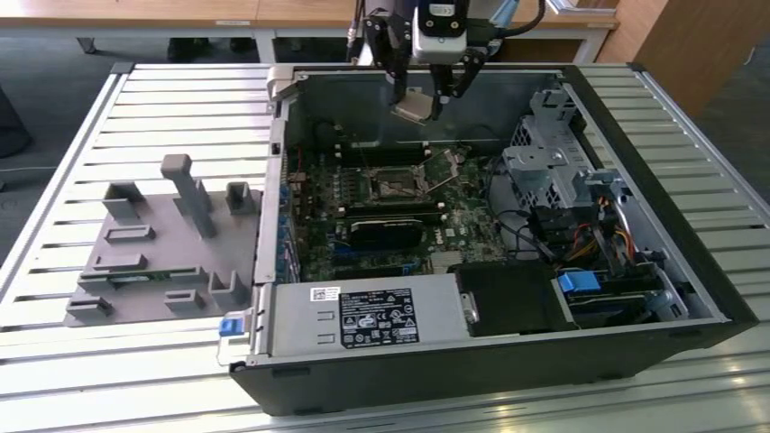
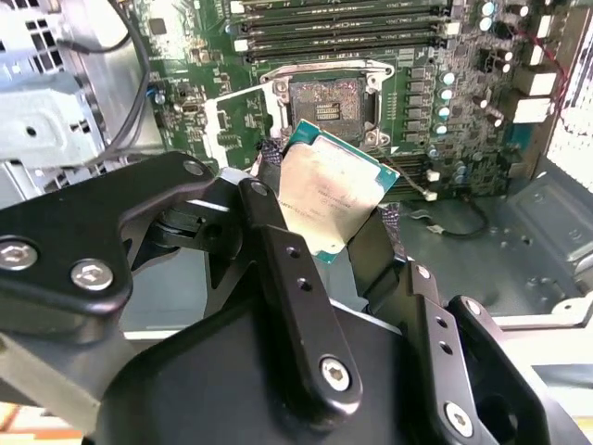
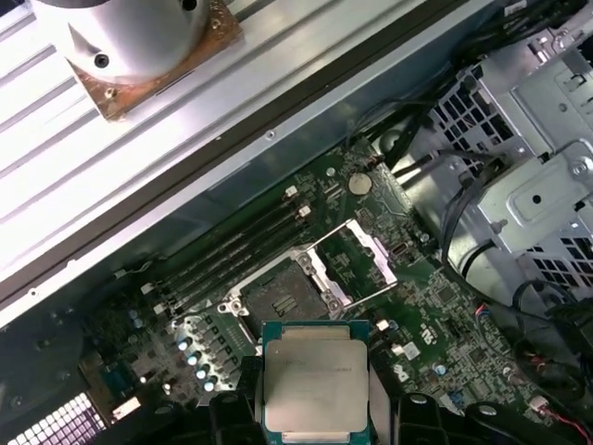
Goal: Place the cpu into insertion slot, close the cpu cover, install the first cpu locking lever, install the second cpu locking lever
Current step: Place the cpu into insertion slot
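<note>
**A:** Since the jaws are clenched, what do they hold, and where?

**B:** They hang above the open computer case [image 1: 481,383], over its motherboard [image 3: 435,297]. The insertion slot [image 3: 278,297] lies bare well below the jaws, and the cpu cover [image 3: 380,255] stands open beside it. Between the jaws is the cpu [image 2: 329,195], tilted and pinched by two opposite edges.

**A:** How will it handle?

**B:** Light, thin and stiff, I judge, but delicate underneath. The edges are the right hold.

**A:** Anything in the way?

**B:** A drive cage [image 3: 537,195] and loose cables [image 3: 463,213] sit off to one side of the jaws. The memory sticks [image 3: 232,250] lie beyond the slot. Only the raised cover looks close enough to catch.
</note>
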You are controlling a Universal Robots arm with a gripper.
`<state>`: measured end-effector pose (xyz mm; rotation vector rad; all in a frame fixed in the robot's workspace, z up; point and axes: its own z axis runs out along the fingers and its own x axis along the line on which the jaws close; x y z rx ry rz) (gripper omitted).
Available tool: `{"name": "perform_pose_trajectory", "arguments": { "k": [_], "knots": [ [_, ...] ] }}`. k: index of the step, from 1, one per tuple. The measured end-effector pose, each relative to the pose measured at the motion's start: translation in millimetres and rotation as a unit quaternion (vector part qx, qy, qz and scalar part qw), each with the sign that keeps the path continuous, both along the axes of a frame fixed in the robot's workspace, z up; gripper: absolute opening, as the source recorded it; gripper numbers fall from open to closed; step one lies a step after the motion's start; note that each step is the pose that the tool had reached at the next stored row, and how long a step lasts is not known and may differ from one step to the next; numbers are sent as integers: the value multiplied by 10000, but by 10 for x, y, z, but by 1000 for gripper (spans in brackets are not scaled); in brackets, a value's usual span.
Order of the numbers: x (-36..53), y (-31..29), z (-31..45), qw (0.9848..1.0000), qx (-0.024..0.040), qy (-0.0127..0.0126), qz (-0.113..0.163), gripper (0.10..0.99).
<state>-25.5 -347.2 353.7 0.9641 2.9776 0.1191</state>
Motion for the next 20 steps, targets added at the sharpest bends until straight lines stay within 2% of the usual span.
{"name": "perform_pose_trajectory", "arguments": {
  "k": [5,9,13,20],
  "knots": [
    [0,0,-22,9995,-7,0,-317,537],
    [0,0,-39,9982,-9,0,-605,537],
    [0,0,-56,9961,-11,0,-886,537],
    [0,1,-82,9910,-14,1,-1337,537]
  ]
}}
